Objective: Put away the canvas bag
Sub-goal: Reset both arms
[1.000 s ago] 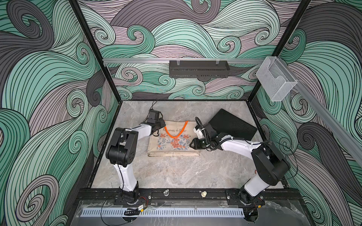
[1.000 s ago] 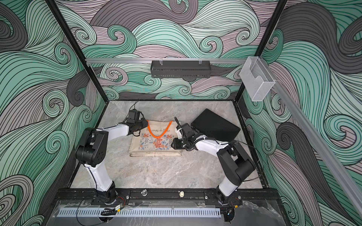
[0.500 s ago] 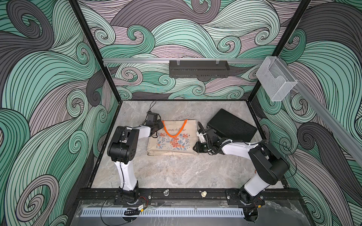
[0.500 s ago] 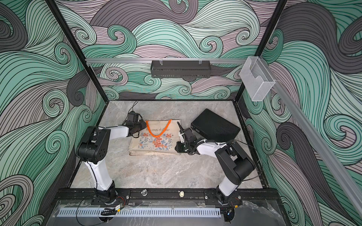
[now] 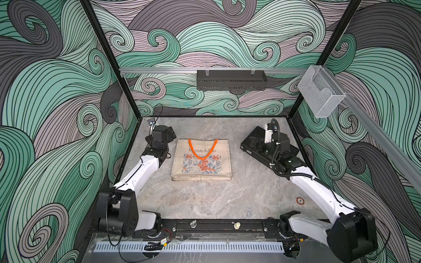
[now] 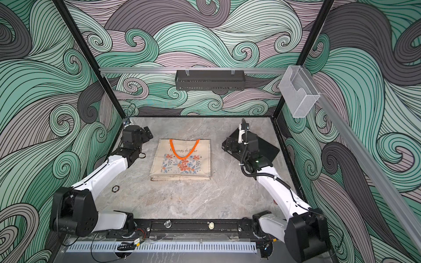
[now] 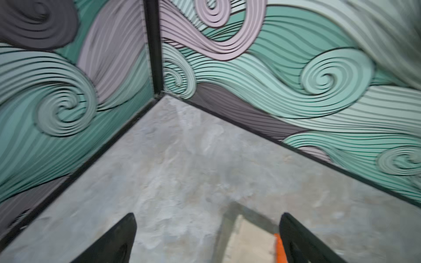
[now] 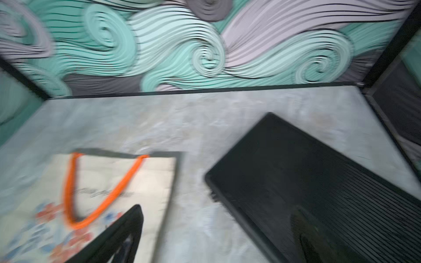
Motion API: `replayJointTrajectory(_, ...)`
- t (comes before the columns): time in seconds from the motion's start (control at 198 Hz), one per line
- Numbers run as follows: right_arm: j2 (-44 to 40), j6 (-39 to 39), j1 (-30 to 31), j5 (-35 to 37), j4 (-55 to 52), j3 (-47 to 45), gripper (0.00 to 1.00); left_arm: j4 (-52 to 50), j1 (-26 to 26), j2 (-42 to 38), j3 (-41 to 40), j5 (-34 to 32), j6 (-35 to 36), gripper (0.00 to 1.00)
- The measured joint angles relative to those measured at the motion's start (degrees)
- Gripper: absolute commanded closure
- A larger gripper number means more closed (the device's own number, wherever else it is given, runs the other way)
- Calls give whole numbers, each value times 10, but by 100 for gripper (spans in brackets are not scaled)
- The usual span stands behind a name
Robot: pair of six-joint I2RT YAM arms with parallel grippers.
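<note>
In both top views we saw the canvas bag [image 5: 201,160] lying flat on the grey marbled table [image 5: 205,200], about midway between the two arms. Its orange handles [image 5: 202,148] were folded down over the cursive lettering and floral print, and neither arm touched it. The left gripper [image 5: 169,134] stood just off the bag's far left corner, close to the back corner of the cell. The right arm reached over the black ribbed box [image 6: 270,149], which lay apart from the bag on its right side. From above, the right claw was dark against the dark box and we could not read its jaws. The wrist cameras supplied what the overhead pair could not. The left wrist view caught the left claw [image 7: 207,216] spread wide and empty, with bare table between its black fingers [image 7: 123,236] and a corner of the bag [image 7: 248,239] with a sliver of orange showing just beside one of them. The right wrist view, smeared by blur, showed the right gripper [image 8: 217,208] equally wide and holding nothing. One finger appeared in front of the bag's printed face [image 8: 102,182] and the other in front of the box's ribbed lid [image 8: 319,182]. Only the top views took in the black wire basket [image 5: 231,79] hung on the back rail and the clear holder [image 5: 319,91] on the right-hand rail.
</note>
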Motion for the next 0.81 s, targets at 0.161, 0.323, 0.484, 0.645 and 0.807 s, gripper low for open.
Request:
replayJointTrajectory(0.161,24,-65,-65,43,101,-125,0,81,1,-5,-153,-27,78,1)
replayJointTrajectory(0.323,91,-66,-139,25,216,-174,0,145,4,14,-213,9,135,1)
replayJointTrajectory(0.484,164,-59,-165,-18,336,-200,0,240,13,44,-219,41,183,1)
replayJointTrajectory(0.645,187,-69,-156,-59,372,-189,0,280,49,83,-218,97,192,1)
replayJointTrajectory(0.807,208,-81,-150,-82,418,-198,0,343,97,122,-229,167,191,1)
